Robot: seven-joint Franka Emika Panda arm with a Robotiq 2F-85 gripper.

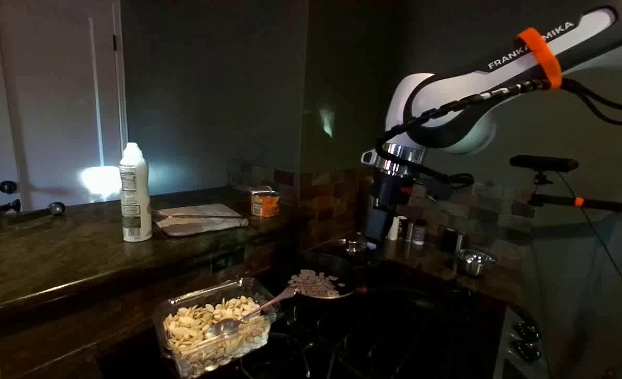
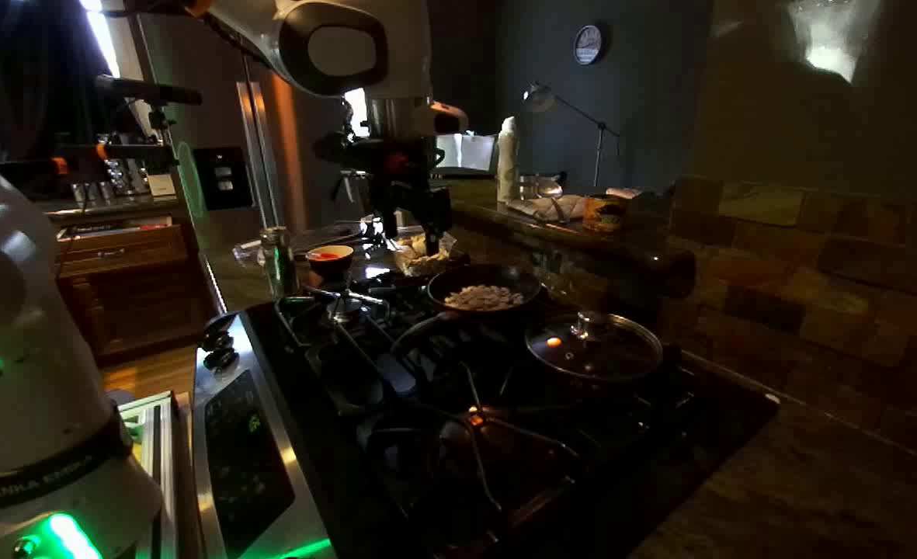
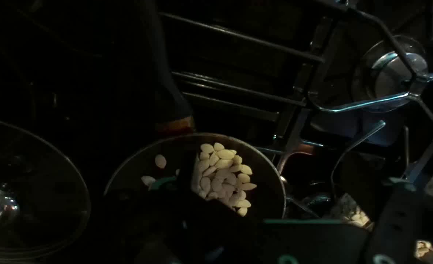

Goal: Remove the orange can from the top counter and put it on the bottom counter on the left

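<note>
Orange can (image 1: 265, 203) not yet gripped; judged step: approach. Gripper (image 2: 411, 239) hangs above stove (image 2: 248, 466), spread wide, nothing seen inside. Can upright on top counter (image 1: 79, 252), well away. Next, likely: rise past counter edge, straddle can, close.

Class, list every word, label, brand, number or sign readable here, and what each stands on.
"FRANKA … MIKA": robot arm, orange strap hiding the middle.
"FRANKA EMIKA": dark band low on the robot arm.
Too small or blurred to read: markings on white bottle, orange can, round wall plaque, stove display.
</note>
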